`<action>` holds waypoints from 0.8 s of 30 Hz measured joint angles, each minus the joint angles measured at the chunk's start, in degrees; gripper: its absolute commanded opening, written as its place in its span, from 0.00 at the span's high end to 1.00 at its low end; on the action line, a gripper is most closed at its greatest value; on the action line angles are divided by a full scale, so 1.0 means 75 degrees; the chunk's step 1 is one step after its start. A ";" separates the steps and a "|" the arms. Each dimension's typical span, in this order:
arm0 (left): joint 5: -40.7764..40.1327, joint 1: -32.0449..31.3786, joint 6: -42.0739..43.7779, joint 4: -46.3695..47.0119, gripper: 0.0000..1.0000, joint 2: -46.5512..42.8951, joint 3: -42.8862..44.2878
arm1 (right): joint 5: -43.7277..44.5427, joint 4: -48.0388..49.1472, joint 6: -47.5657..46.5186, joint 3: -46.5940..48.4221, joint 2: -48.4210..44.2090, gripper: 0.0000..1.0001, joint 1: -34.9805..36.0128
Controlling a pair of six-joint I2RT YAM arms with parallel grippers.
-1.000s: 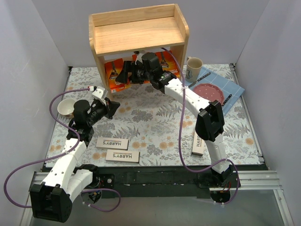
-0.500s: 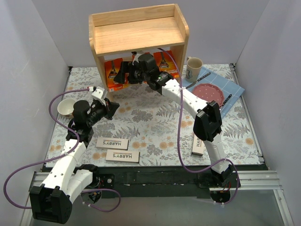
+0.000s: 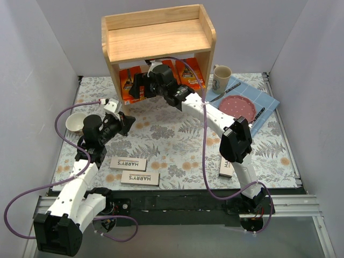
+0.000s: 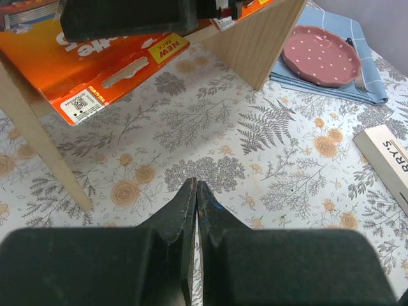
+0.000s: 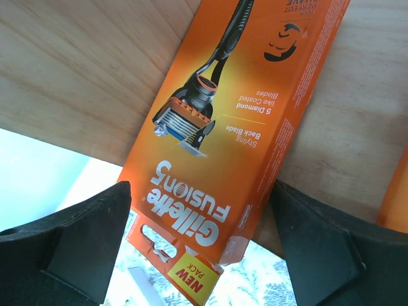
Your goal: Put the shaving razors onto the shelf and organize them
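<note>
My right gripper [image 3: 146,86] is in under the shelf [image 3: 158,40], at the left half of its lower tier, fingers [image 5: 83,236] spread wide. Through the wrist camera an orange razor pack [image 5: 236,121] fills the gap between them, flat against the shelf's wood, print upside down. I can't see either pad touching it, so nothing is gripped. From above, that pack's near end pokes out past the shelf's front, beside the left leg. A second orange pack [image 3: 191,72] stands at the right end of the same tier.

My left gripper [image 3: 128,122] hangs in front of the shelf's left leg, fingers pressed together with nothing between them, held nearly level.

Well in front of the shelf, a white HARRY'S box [image 3: 128,163] lies flat with a second white box [image 3: 140,178] just beside it. A third white box [image 3: 226,165] lies off to the shelf's front right, partly hidden under my right arm.
</note>
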 measured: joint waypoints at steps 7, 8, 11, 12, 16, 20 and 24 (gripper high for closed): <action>-0.0050 0.0000 -0.0026 0.0058 1.00 -0.0154 0.0000 | 0.0746 -0.0015 -0.0647 0.0000 0.0000 0.02 0.0274; -0.0058 0.0000 -0.0029 0.0064 1.00 -0.0181 0.0000 | 0.0874 -0.0015 -0.0816 0.0000 0.0000 0.02 0.0323; -0.0079 0.0000 -0.0032 0.0079 1.00 -0.0251 0.0000 | 0.1416 0.0023 -0.1626 0.0035 -0.0029 0.02 0.0472; -0.0093 0.0000 -0.0035 0.0085 1.00 -0.0265 0.0000 | 0.1562 0.0070 -0.1824 0.0073 -0.0044 0.02 0.0513; -0.0149 0.0000 -0.0055 0.0079 1.00 -0.0294 0.0000 | 0.1915 -0.0061 -0.2331 0.0093 -0.0070 0.02 0.0530; -0.0152 0.0000 -0.0055 0.0085 1.00 -0.0332 0.0000 | 0.2063 -0.0087 -0.2573 0.0085 -0.0073 0.03 0.0507; -0.0204 0.0000 -0.0055 0.0082 1.00 -0.0329 0.0000 | 0.1985 -0.0090 -0.2541 0.0038 -0.0111 0.09 0.0495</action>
